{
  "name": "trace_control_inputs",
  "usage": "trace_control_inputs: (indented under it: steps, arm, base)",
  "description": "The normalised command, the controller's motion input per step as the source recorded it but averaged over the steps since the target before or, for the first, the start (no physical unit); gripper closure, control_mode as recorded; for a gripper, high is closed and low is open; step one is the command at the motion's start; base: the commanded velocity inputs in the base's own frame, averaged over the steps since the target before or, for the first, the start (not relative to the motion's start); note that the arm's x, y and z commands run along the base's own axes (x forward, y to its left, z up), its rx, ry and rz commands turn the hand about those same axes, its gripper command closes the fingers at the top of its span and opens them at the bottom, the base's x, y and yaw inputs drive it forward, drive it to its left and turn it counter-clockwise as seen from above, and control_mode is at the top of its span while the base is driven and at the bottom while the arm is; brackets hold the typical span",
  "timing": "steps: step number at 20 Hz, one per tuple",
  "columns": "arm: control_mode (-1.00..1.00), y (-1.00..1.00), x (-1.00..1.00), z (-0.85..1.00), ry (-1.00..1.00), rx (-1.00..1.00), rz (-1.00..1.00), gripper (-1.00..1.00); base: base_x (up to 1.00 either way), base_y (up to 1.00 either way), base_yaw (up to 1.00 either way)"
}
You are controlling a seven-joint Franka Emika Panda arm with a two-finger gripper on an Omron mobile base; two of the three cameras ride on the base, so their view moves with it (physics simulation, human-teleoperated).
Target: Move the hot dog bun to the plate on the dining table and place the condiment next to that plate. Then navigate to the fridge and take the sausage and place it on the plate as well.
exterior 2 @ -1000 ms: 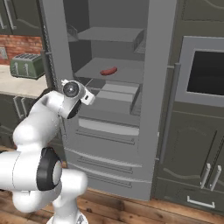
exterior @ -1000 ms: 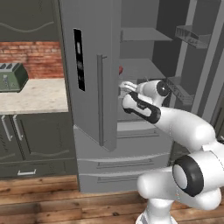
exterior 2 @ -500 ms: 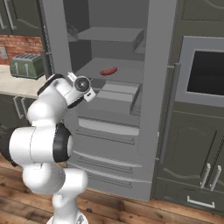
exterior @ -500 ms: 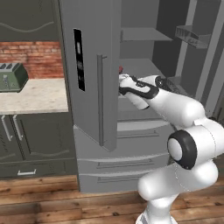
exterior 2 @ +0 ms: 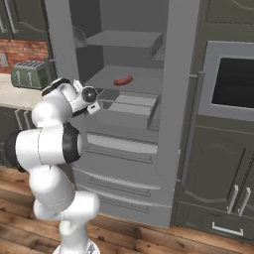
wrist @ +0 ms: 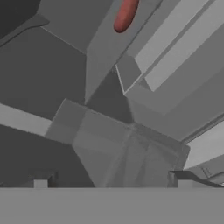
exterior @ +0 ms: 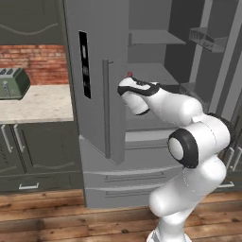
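Reaching into the open fridge [exterior 2: 163,114], the arm carries its pincer [exterior 2: 93,106] low and to the left of the middle shelf [exterior 2: 106,79], with the jaws spread wide and nothing between them. That wide stance suits the step in hand, as I judge it: the pushing of the left fridge door further open, ahead of fetching the sausage [exterior 2: 123,80], the last item the task names. The hand is pitched so that its camera looks up along the shelf, and in the hand view the sausage [wrist: 125,15] sits near the top edge, well ahead of the two dark fingertips [wrist: 40,178] at the bottom. But the pincer is aimed at the left fridge door, not at the sausage; the gap between pincer and sausage is plain in the right base view too.

The sausage lies alone on the flat grey shelf, roughly midway across it and apart from the walls, so there is free room on either side for the jaws to come down around it. The fridge door [exterior: 97,80] stands swung out on the left, and the arm passes just beside its inner edge, which probably accounts for the bent, tucked posture of the elbow.

As for the sausage itself: it is a short, rounded, reddish-brown cylinder with blunt ends, slightly curved, smooth and glossy. It looks liable to roll if nudged sideways.
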Motion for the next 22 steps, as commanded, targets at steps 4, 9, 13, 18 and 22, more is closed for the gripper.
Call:
trace_control_inputs:
  steps: [4, 9, 13, 18, 22]
  arm:
    - [-1.00, 0.98, -0.93, 0.04, 0.00, 0.04, 0.00, -1.00]
    - [-1.00, 1.00, -0.97, 0.10, 0.00, 0.01, 0.00, -1.00]
    - [-1.00, 1.00, -0.57, 0.12, 0.00, 0.00, 0.00, -1.00]
    - [-1.00, 0.46, -0.49, 0.35, 0.00, -0.02, -0.02, -1.00]
    - [-1.00, -0.75, -0.94, 0.79, -0.02, -0.06, -0.14, -1.00]
  base:
    - [0.00, 0.00, 0.00]
    - [0.00, 0.00, 0.00]
    - [0.00, 0.00, 0.00]
    - [0.00, 0.00, 0.00]
    - [0.00, 0.00, 0.00]
